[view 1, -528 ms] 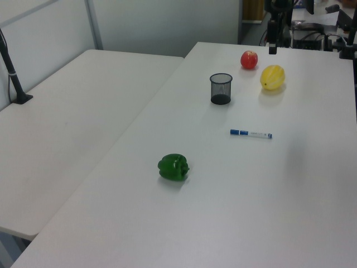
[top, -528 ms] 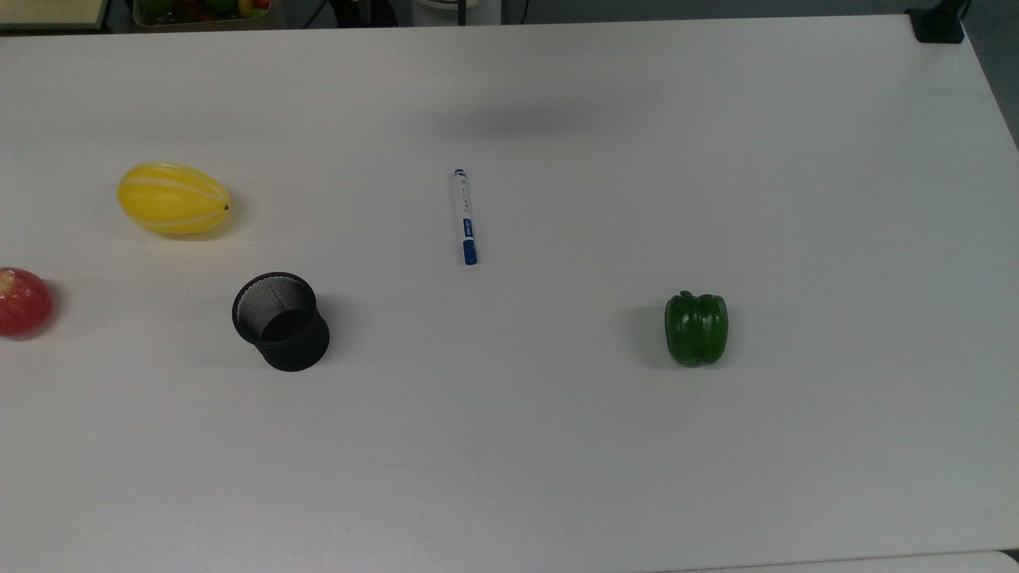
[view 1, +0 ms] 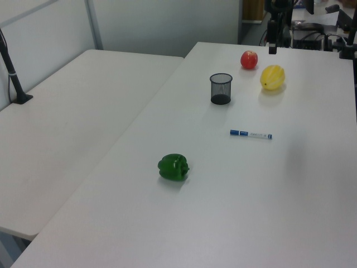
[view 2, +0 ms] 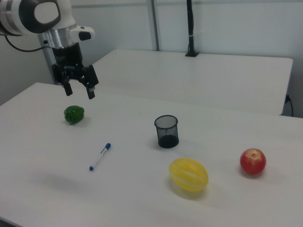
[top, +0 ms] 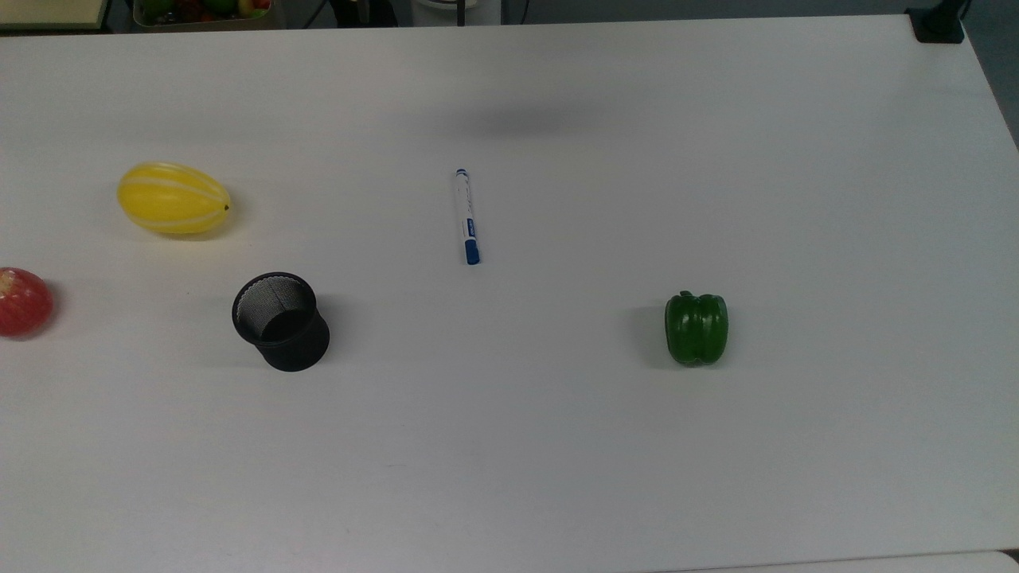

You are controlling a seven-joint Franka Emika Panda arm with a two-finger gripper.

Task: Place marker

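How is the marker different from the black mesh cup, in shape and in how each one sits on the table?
The marker is slim and white with blue parts; the black mesh cup is wide, dark and see-through. The marker lies flat on its side, while the cup stands upright with its mouth open upward. The marker is solid and closed; the cup is hollow and looks empty. Both rest on the white table, apart from each other and from the gripper, which hangs open above the table.

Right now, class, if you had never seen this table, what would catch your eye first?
The bright colours on the white table: a yellow melon and a red apple at the top view's left, a green pepper at its right. Between them lie the marker and a black mesh cup. In the right view the open pincer hangs above the pepper.
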